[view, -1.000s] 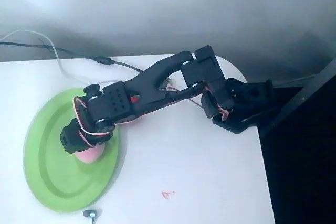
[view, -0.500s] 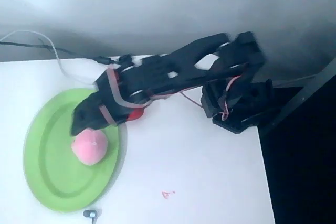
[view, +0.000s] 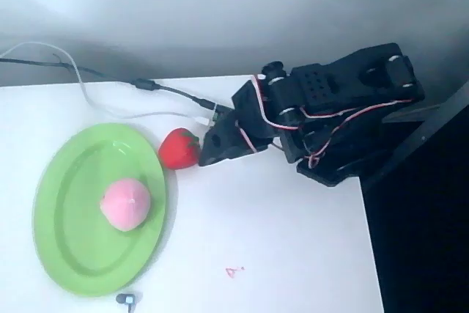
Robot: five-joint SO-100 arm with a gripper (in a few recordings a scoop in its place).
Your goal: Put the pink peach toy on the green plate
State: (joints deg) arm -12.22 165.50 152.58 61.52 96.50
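Observation:
The pink peach toy (view: 126, 205) lies on the green plate (view: 69, 232), a little right of the plate's middle, with nothing touching it. The black arm is folded back toward its base at the right. Its gripper (view: 207, 153) points left and hangs just right of the red strawberry toy (view: 179, 149), well away from the peach. From above the fingers look closed together with nothing in them, but the gap between them is hard to make out.
The red strawberry with a green top sits on the white table just off the plate's right rim. Cables (view: 110, 82) run along the table's back edge. A small dark object (view: 127, 300) lies at the front edge. The arm's base (view: 344, 159) stands at the right.
The gripper let go of the peach on the plate, lifted off, and the arm pulled back to the right, uncovering the strawberry.

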